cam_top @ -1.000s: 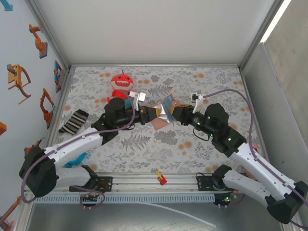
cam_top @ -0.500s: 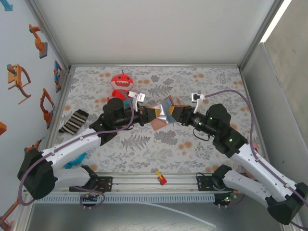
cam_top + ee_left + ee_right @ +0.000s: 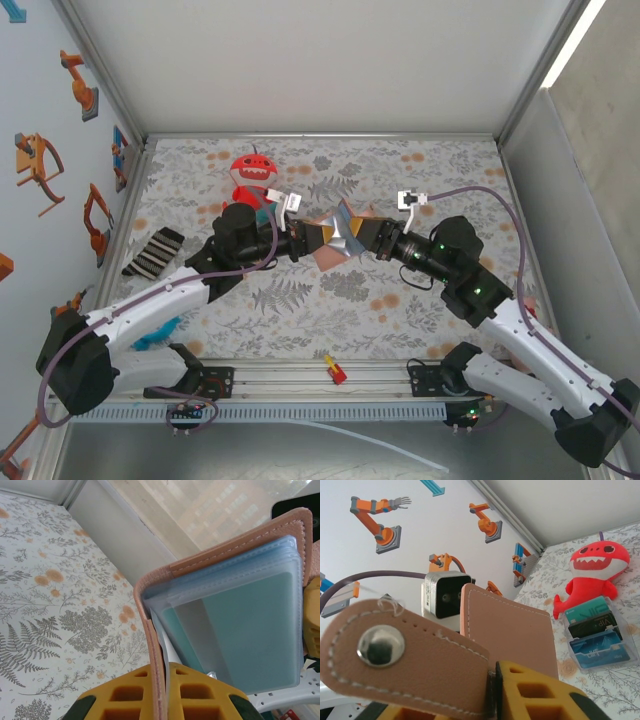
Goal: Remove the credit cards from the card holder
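The tan leather card holder [image 3: 342, 232] hangs open above the middle of the table, held between both grippers. My left gripper [image 3: 318, 238] is shut on one cover, whose edge runs between its yellow fingers [image 3: 135, 697]. Pale blue plastic sleeves fan out of the card holder [image 3: 235, 545], and a teal credit card [image 3: 250, 630] sits inside them. My right gripper [image 3: 365, 235] comes in from the right. Its jaws [image 3: 492, 680] are part open around the snap-button flap of the card holder [image 3: 510, 630].
A red plush shark [image 3: 252, 172] sits at the back left, with a bundle of teal, black and blue cards in clear sleeves [image 3: 597, 635] in front of it. A striped sock [image 3: 153, 250] lies at the left. A small red and yellow piece [image 3: 335, 371] lies by the near rail.
My right gripper has risen slightly and turned at the card holder and narrowed its jaws onto the flap. The left gripper keeps its grip.
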Robot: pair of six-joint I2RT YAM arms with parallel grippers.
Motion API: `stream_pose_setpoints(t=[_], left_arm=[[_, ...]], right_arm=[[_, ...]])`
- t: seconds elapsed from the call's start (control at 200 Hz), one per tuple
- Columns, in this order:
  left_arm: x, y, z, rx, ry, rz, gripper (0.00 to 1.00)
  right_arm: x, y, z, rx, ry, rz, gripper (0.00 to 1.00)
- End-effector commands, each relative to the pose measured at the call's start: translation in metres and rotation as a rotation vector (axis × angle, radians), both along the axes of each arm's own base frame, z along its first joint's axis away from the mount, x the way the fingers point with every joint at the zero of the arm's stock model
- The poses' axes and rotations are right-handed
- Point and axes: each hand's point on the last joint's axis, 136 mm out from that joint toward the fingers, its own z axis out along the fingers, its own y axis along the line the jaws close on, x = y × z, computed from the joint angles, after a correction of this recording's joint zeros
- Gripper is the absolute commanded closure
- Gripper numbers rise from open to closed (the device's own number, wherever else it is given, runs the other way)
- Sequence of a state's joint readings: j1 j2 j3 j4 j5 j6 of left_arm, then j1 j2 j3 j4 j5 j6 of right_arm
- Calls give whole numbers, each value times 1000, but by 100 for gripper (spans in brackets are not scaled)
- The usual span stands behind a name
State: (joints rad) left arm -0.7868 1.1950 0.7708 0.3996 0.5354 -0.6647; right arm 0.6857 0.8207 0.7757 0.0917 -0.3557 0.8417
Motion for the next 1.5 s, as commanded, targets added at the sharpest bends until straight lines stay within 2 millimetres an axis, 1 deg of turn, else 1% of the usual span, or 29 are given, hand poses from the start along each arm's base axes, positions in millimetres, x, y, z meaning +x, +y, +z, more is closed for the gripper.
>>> stream_pose_setpoints(t=[0.0, 0.15, 0.305, 0.416, 0.521, 0.621, 0.706, 0.756, 0.806, 0.932, 1.047, 1.132, 1.212, 1.292, 1.327, 1.357, 1.452, 1.492], left_arm=[[-10, 1, 32, -59, -84, -35, 92], [-11, 2, 34, -60, -89, -36, 92], [-12, 2, 38, -65, -98, -41, 92], [-12, 3, 39, -68, -101, -41, 92], [-13, 3, 40, -68, -101, -41, 92], [-14, 4, 42, -74, -106, -42, 92], [-16, 5, 46, -84, -112, -46, 92], [-17, 5, 49, -91, -117, -49, 92], [-18, 6, 52, -98, -125, -52, 92], [-21, 6, 58, -113, -132, -61, 93], [-23, 3, 61, -129, -129, -81, 93], [-24, 0, 64, -147, -126, -93, 93], [-25, -1, 67, -159, -126, -103, 93], [-27, -2, 70, -163, -129, -107, 93], [-27, -2, 70, -161, -127, -107, 90], [-27, -1, 70, -159, -126, -107, 85], [-28, 1, 66, -140, -117, -101, 54], [-27, 2, 63, -128, -109, -92, 42]], right_arm=[[-2, 1, 14, 50, -35, 18, 83], [-3, 4, 17, 77, -28, 40, 85], [-1, 6, 13, 76, -13, 44, 88], [-3, 8, 14, 92, -8, 60, 90], [-3, 7, 14, 90, -7, 56, 91], [-1, 3, 9, 61, -6, 30, 92], [1, -2, 3, 13, -9, -3, 91], [2, -6, 0, -16, -12, -25, 88], [2, -9, -2, -36, -20, -36, 84], [3, -16, -3, -77, -33, -69, 80], [3, -15, -3, -86, -37, -67, 78], [5, -13, -7, -103, -31, -63, 77], [5, -11, -10, -118, -29, -55, 74], [6, -11, -12, -134, -27, -53, 75], [6, -11, -13, -142, -25, -56, 78], [6, -11, -12, -145, -27, -58, 82], [6, -14, -9, -149, -39, -66, 93], [5, -16, -7, -147, -45, -74, 97]])
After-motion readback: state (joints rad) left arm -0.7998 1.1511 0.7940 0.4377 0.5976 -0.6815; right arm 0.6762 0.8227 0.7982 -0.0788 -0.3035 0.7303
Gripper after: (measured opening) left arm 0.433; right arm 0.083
